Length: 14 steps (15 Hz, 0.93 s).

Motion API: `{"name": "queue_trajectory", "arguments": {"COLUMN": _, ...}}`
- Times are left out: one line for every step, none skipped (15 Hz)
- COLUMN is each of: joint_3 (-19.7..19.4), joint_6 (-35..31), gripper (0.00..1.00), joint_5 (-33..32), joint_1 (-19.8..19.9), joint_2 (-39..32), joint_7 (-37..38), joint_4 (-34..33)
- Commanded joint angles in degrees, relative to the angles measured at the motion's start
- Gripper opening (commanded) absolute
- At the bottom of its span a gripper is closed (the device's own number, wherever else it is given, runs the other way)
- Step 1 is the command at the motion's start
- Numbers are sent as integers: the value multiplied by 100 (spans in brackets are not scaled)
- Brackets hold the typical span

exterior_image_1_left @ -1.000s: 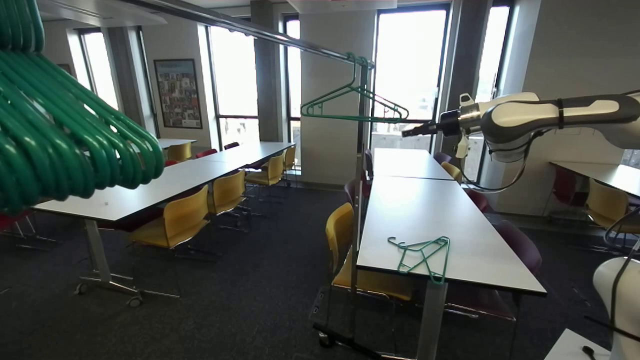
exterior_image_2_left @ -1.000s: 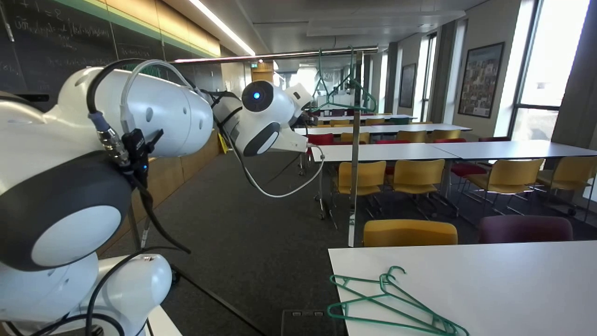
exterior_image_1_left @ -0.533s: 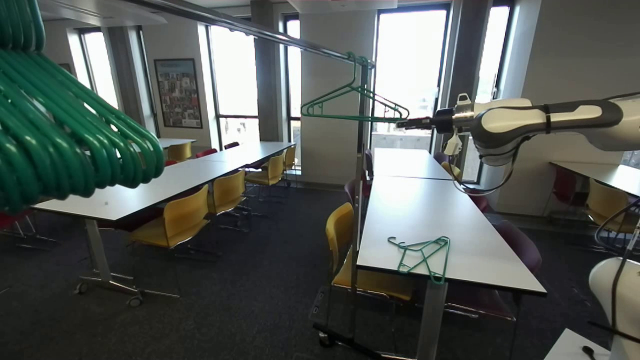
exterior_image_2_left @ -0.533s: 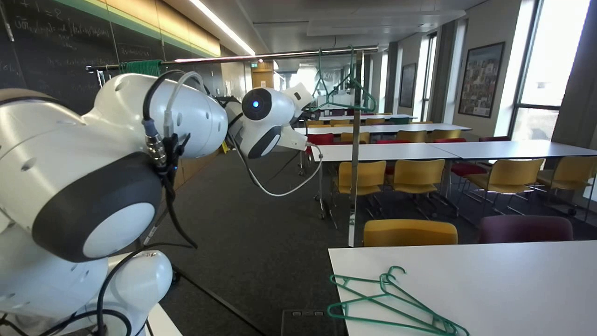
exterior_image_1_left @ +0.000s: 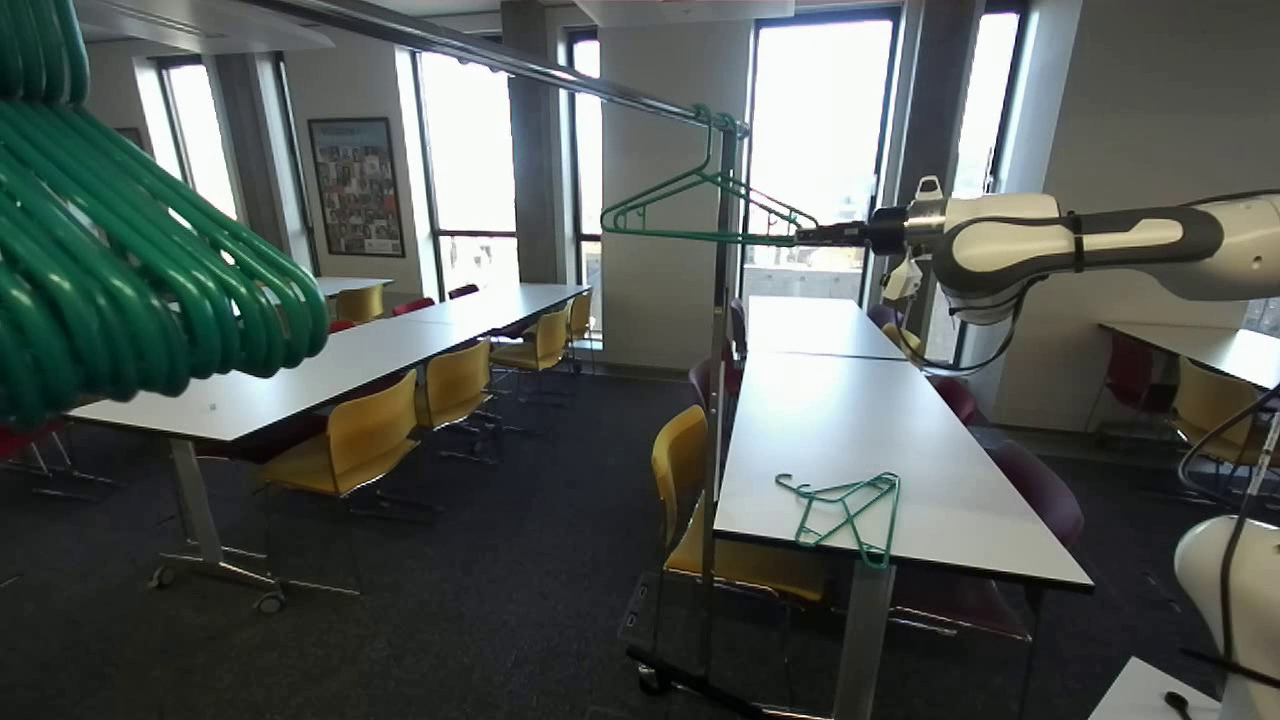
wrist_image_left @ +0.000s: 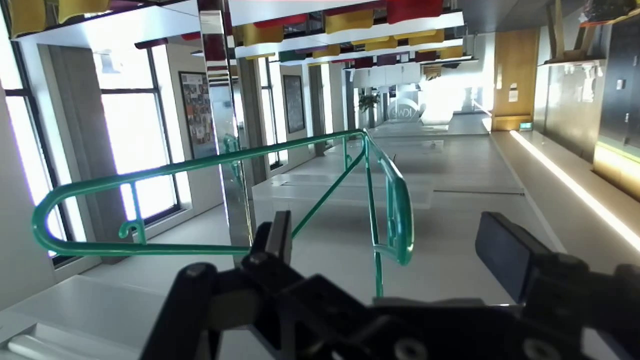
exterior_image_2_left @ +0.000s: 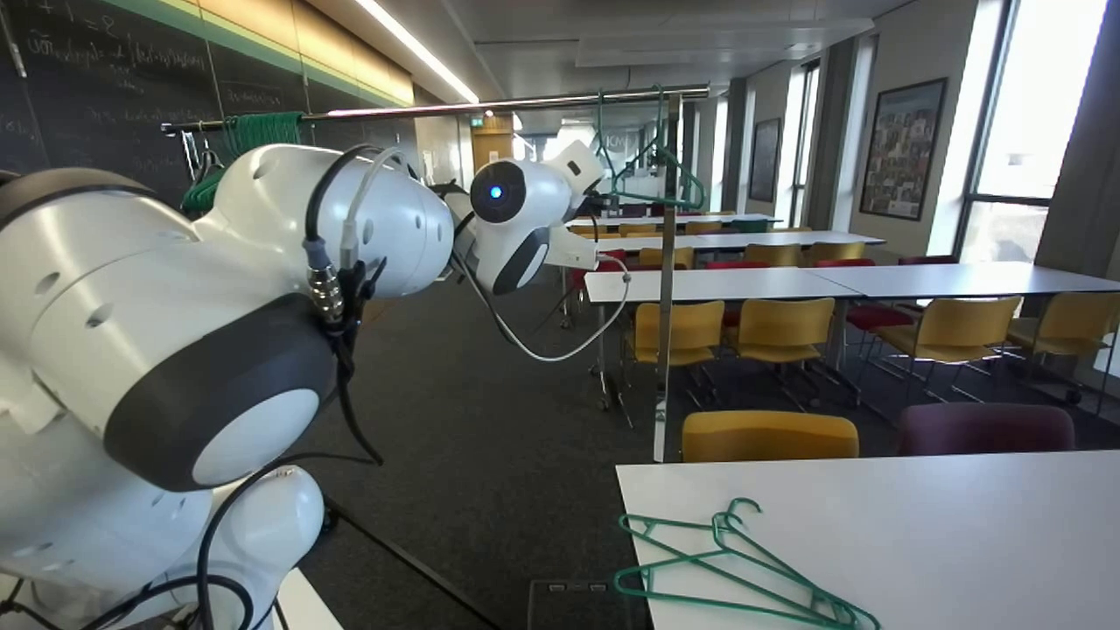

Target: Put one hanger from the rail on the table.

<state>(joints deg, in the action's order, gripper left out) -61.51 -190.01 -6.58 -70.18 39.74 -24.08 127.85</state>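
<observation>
Wrist view: your claw [wrist_image_left: 390, 243] gapes wide, empty, one hanger [wrist_image_left: 404, 215] framed end-on between its jaws, presumably for pinching.

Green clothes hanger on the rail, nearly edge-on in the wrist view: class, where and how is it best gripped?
Probably by the hanger's rounded near end, approached end-on from the robot's side. In the wrist view that end points towards the gripper and shows between its open jaws, so they could close across the thin frame. The hook is higher, on the rail.
</observation>
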Motion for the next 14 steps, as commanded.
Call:
{"name": "queue_trajectory", "arguments": {"joint_3": -199, "joint_6": -154, "gripper": 72, "joint_5": -217, "joint_1": -221, "joint_2": -125, "joint_7": 197, "joint_4": -298}}
{"name": "queue_trajectory", "arguments": {"joint_3": -213, "joint_6": -162, "gripper": 66, "joint_5": -230, "joint_1": -217, "joint_2": -125, "joint_7": 200, "joint_4": -295}}
{"name": "queue_trajectory", "arguments": {"joint_3": -224, "joint_6": -162, "gripper": 58, "joint_5": -233, "joint_1": -212, "joint_2": -134, "joint_7": 209, "joint_4": -300}}
{"name": "queue_trajectory", "arguments": {"joint_3": -232, "joint_6": -160, "gripper": 51, "joint_5": -235, "joint_1": -206, "joint_2": -140, "joint_7": 215, "joint_4": -301}}
{"name": "queue_trajectory", "arguments": {"joint_3": -238, "joint_6": -152, "gripper": 44, "joint_5": -234, "joint_1": -200, "joint_2": -146, "joint_7": 221, "joint_4": -306}}
{"name": "queue_trajectory", "arguments": {"joint_3": -243, "joint_6": -150, "gripper": 36, "joint_5": -238, "joint_1": -197, "joint_2": -145, "joint_7": 222, "joint_4": -305}}
{"name": "queue_trajectory", "arguments": {"joint_3": -246, "joint_6": -149, "gripper": 28, "joint_5": -240, "joint_1": -192, "joint_2": -141, "joint_7": 222, "joint_4": -296}}
{"name": "queue_trajectory", "arguments": {"joint_3": -248, "joint_6": -147, "gripper": 21, "joint_5": -244, "joint_1": -186, "joint_2": -139, "joint_7": 221, "joint_4": -287}}
{"name": "queue_trajectory", "arguments": {"joint_3": -250, "joint_6": -142, "gripper": 13, "joint_5": -249, "joint_1": -186, "joint_2": -132, "joint_7": 217, "joint_4": -284}}
{"name": "queue_trajectory", "arguments": {"joint_3": -239, "joint_6": -140, "gripper": 6, "joint_5": -245, "joint_1": -174, "joint_2": -145, "joint_7": 225, "joint_4": -283}}
{"name": "queue_trajectory", "arguments": {"joint_3": -242, "joint_6": -132, "gripper": 0, "joint_5": -259, "joint_1": -181, "joint_2": -129, "joint_7": 210, "joint_4": -284}}
{"name": "queue_trajectory", "arguments": {"joint_3": -238, "joint_6": -125, "gripper": 0, "joint_5": -270, "joint_1": -181, "joint_2": -121, "joint_7": 201, "joint_4": -283}}
{"name": "queue_trajectory", "arguments": {"joint_3": -236, "joint_6": -121, "gripper": 0, "joint_5": -283, "joint_1": -177, "joint_2": -109, "joint_7": 196, "joint_4": -275}}
{"name": "queue_trajectory", "arguments": {"joint_3": -234, "joint_6": -119, "gripper": 2, "joint_5": -294, "joint_1": -175, "joint_2": -103, "joint_7": 193, "joint_4": -271}}
